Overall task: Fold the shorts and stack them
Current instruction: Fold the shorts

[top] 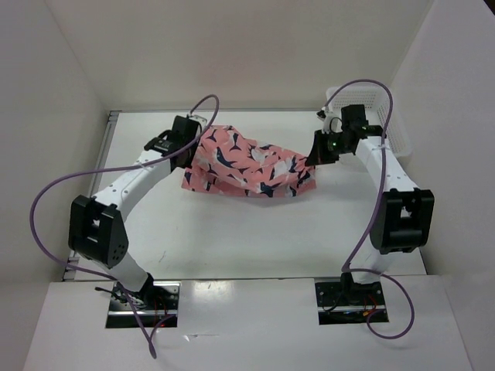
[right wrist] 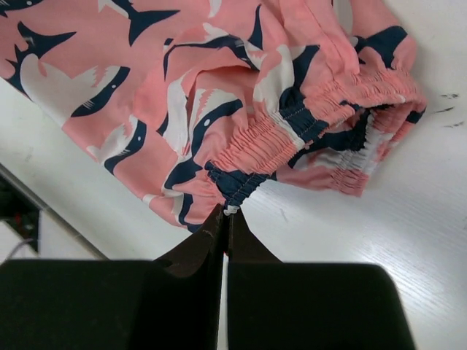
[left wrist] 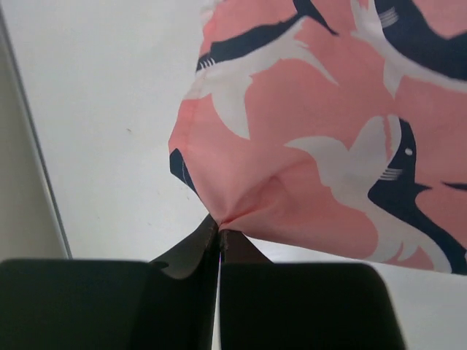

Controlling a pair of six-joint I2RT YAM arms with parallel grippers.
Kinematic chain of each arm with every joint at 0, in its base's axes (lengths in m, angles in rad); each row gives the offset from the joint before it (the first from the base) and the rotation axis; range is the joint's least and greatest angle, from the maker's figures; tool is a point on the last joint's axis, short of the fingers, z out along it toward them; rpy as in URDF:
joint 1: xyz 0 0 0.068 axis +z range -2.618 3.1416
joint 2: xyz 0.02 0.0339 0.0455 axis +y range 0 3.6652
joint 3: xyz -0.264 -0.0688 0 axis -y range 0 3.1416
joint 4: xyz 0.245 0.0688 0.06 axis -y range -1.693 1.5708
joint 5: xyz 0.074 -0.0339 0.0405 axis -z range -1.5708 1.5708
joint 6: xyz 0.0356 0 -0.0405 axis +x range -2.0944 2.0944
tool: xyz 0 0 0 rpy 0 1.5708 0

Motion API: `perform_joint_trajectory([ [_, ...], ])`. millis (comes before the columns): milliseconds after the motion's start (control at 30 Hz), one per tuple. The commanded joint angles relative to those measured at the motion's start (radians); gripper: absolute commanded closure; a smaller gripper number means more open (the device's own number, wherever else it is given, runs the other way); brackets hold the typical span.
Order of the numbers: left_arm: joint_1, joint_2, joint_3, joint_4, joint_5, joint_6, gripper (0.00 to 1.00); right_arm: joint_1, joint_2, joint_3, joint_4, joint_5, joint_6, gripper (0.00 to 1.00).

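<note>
The salmon-pink shorts (top: pixel 246 164) with navy and white shark shapes hang stretched between my two grippers over the middle of the white table, sagging onto it. My left gripper (top: pixel 188 152) is shut on a hem corner of the shorts (left wrist: pixel 306 146); its jaws (left wrist: pixel 220 232) pinch the cloth. My right gripper (top: pixel 313 157) is shut on the elastic waistband edge of the shorts (right wrist: pixel 219 102); its tips (right wrist: pixel 227 213) meet on the cloth. The gathered waistband (right wrist: pixel 343 124) hangs from my right gripper.
A white plastic mesh basket (top: pixel 384 116) stands at the back right, behind the right arm. White walls close in the table (top: pixel 247 239) on the left, back and right. Purple cables loop off both arms.
</note>
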Motion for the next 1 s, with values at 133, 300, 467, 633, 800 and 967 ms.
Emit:
perform_joint_trajectory([
  [133, 0.101, 0.15, 0.349, 0.028, 0.002, 0.002, 1.0, -0.007, 0.157, 0.352, 0.136, -0.053, 0.256, 1.0],
  [300, 0.172, 0.518, 0.88, -0.019, 0.061, 0.002, 1.0, -0.007, 0.41, 0.716, 0.179, 0.074, 0.328, 1.0],
  [467, 0.169, 0.92, 1.725, -0.22, 0.048, 0.002, 1.0, -0.007, 0.54, 0.858, 0.179, 0.134, 0.307, 1.0],
  [633, 0.155, 0.9, 1.613, -0.186, 0.071, 0.002, 1.0, -0.007, 0.551, 0.824, 0.179, 0.125, 0.307, 1.0],
  [800, 0.212, 0.92, 1.673, -0.234, 0.075, 0.002, 1.0, -0.017, 0.562, 0.824, 0.179, 0.154, 0.285, 1.0],
  [967, 0.201, 0.948, 1.654, -0.588, 0.331, 0.002, 0.98, -0.017, 0.504, 0.636, 0.146, 0.24, 0.213, 1.0],
])
